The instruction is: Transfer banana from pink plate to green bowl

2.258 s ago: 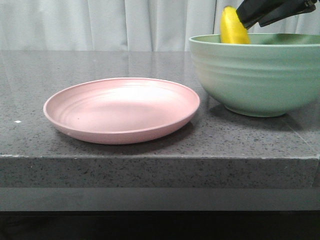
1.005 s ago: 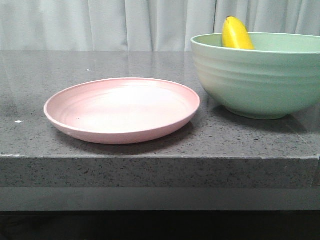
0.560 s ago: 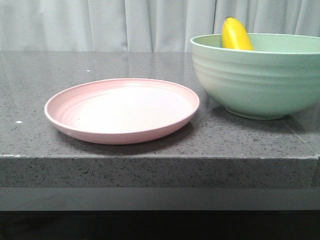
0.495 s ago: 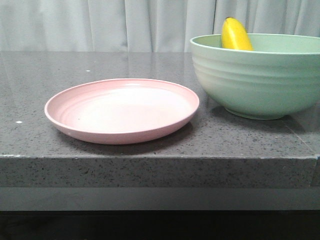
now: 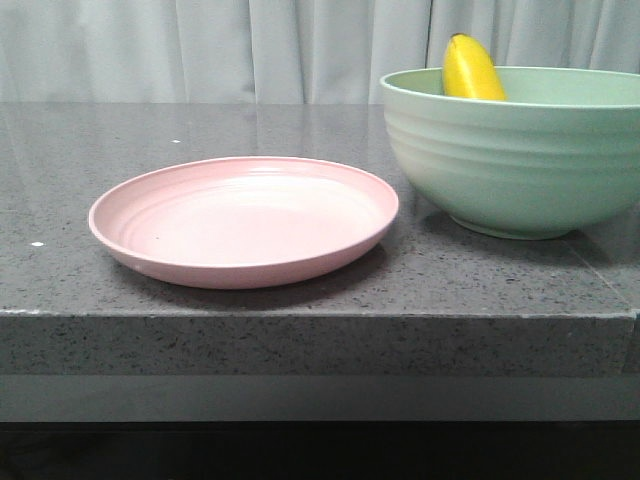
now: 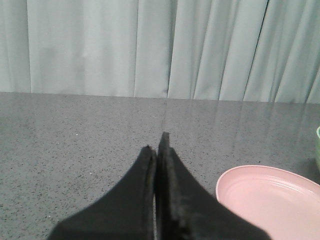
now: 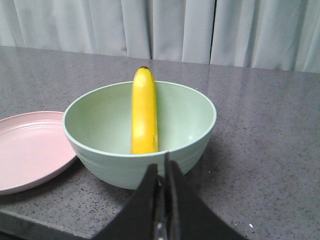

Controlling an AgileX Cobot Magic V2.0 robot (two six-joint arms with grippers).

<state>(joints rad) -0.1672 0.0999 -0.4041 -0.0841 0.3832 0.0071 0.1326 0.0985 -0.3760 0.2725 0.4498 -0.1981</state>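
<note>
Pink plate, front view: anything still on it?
No. The round pale pink matte plate is bare, and the bright yellow curved banana pokes above the rim of the ridged mint-green bowl.

Dark grey speckled stone countertop [image 5: 300, 330], polished, picks up soft reflections near the back. Thick front edge, lighter grey band under it, black below that. Pale pleated curtain [image 5: 200, 50] covers the whole backdrop. Lighting even and diffuse.

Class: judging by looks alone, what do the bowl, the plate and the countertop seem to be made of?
Green bowl: probably matte plastic or fibre composite, with dull moulded ridges. Pink plate: likely the same, with a soft sheen and faint rings. Countertop: polished speckled stone or an imitation, since it reflects.
</note>
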